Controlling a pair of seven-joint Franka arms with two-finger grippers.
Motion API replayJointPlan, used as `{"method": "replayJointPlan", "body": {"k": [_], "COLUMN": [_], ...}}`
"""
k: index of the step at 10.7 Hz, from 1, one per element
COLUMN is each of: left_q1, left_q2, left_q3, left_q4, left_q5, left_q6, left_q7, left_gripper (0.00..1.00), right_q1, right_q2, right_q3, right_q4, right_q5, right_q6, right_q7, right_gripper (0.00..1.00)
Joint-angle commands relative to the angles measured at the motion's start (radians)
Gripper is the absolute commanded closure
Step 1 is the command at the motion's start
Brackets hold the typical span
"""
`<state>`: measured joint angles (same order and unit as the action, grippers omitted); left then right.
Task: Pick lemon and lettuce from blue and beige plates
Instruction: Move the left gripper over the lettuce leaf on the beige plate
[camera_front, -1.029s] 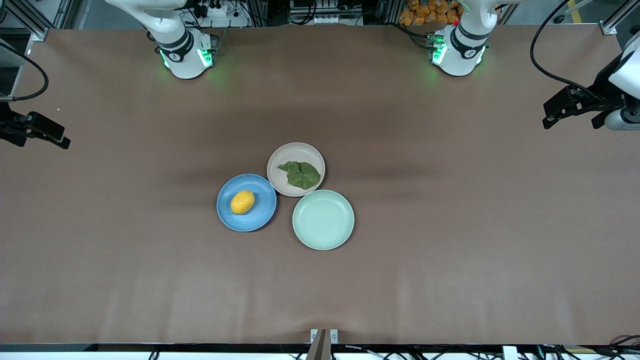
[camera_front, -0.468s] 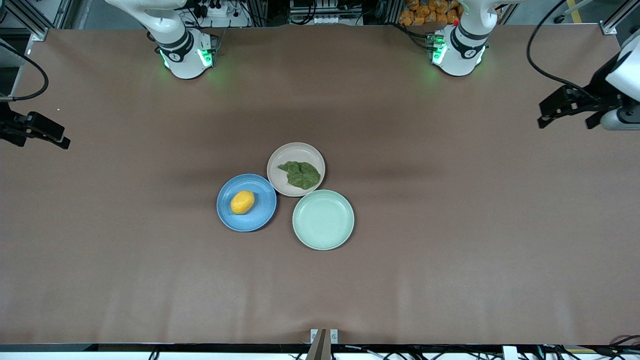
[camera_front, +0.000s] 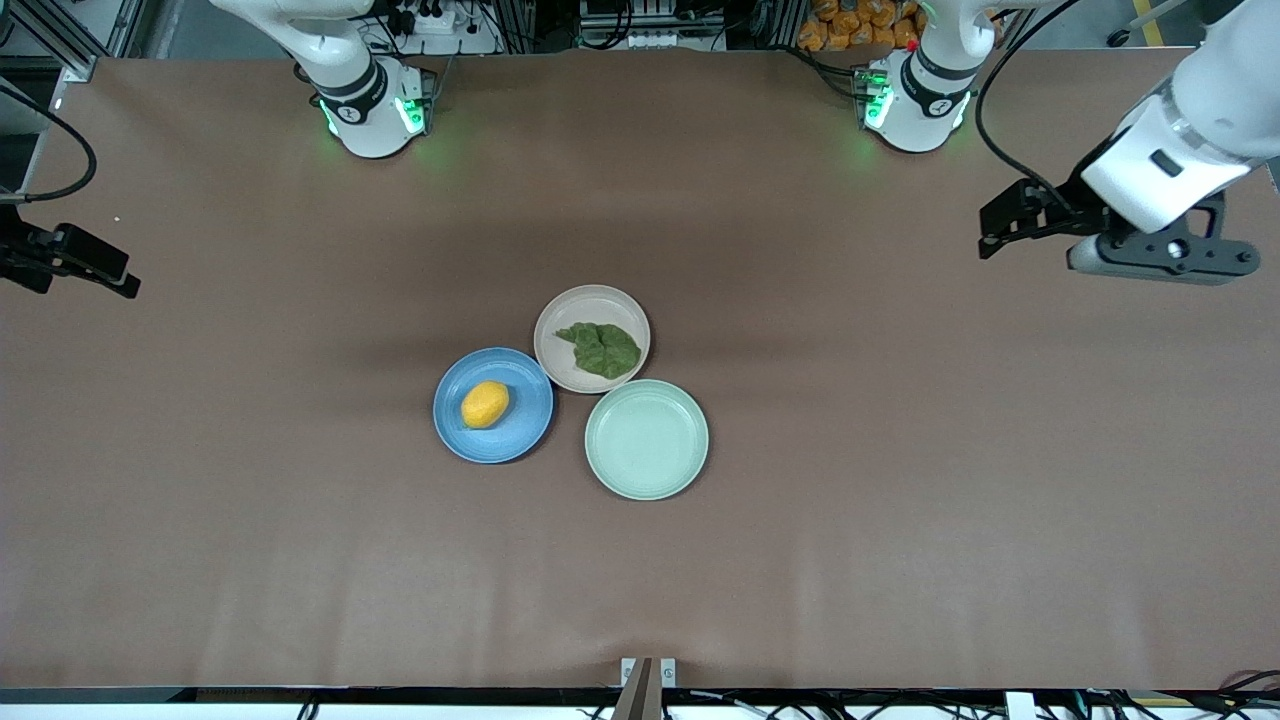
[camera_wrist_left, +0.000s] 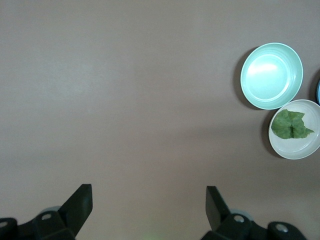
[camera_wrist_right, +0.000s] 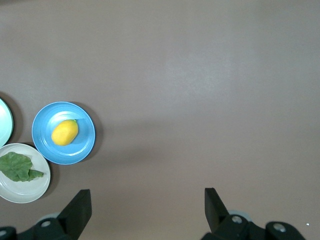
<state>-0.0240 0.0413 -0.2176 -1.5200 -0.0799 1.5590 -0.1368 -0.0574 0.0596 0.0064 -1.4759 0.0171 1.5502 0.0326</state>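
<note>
A yellow-orange lemon (camera_front: 485, 404) lies on the blue plate (camera_front: 522, 428) near the table's middle. A green lettuce leaf (camera_front: 602, 349) lies on the beige plate (camera_front: 590, 303), which touches the blue plate. In the right wrist view the lemon (camera_wrist_right: 65, 132), blue plate (camera_wrist_right: 81, 148) and lettuce (camera_wrist_right: 17, 166) show. In the left wrist view the lettuce (camera_wrist_left: 290, 125) and beige plate (camera_wrist_left: 301, 148) show. My left gripper (camera_front: 1035, 235) (camera_wrist_left: 147, 200) is open and empty, high over bare table toward the left arm's end. My right gripper (camera_front: 85, 265) (camera_wrist_right: 145, 200) is open and empty, high at the right arm's end, waiting.
An empty pale mint-green plate (camera_front: 646, 439) sits next to the two other plates, nearest to the front camera; it also shows in the left wrist view (camera_wrist_left: 271, 75). Brown table cover (camera_front: 900, 520) lies all round the plates.
My left arm has swung inward from the table's end toward the plates, still high. The right arm, the plates, the lemon and the lettuce have not moved.
</note>
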Motion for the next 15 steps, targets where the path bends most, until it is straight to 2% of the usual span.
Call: {"method": "replayJointPlan", "body": {"k": [1, 4, 8, 11, 15], "left_q1": [-0.04, -0.134, -0.275, -0.355, -0.513], "left_q2": [0.034, 0.087, 0.173, 0.257, 0.399], "left_q3": [0.0, -0.003, -0.005, -0.035, -0.035], "left_q4": [0.006, 0.009, 0.011, 0.012, 0.012], "left_q5": [-0.02, -0.02, -0.017, -0.012, 0.006], "left_q6": [0.035, 0.058, 0.177, 0.303, 0.544], "left_q7": [-0.038, -0.14, -0.386, -0.535, -0.724], "left_gripper": [0.0, 0.0, 0.0, 0.0, 0.0], "right_q1": [-0.004, 0.001, 0.004, 0.005, 0.034], "right_q2": [0.0, 0.0, 0.0, 0.0, 0.0], "right_q3": [0.006, 0.007, 0.011, 0.011, 0.011], "right_q4": [0.008, 0.008, 0.008, 0.008, 0.008], "right_q5": [0.004, 0.004, 0.004, 0.004, 0.004], "right_q6": [-0.007, -0.009, -0.006, -0.002, -0.01], "right_q7": [0.009, 0.013, 0.013, 0.013, 0.015], "right_gripper": [0.0, 0.0, 0.0, 0.0, 0.0]}}
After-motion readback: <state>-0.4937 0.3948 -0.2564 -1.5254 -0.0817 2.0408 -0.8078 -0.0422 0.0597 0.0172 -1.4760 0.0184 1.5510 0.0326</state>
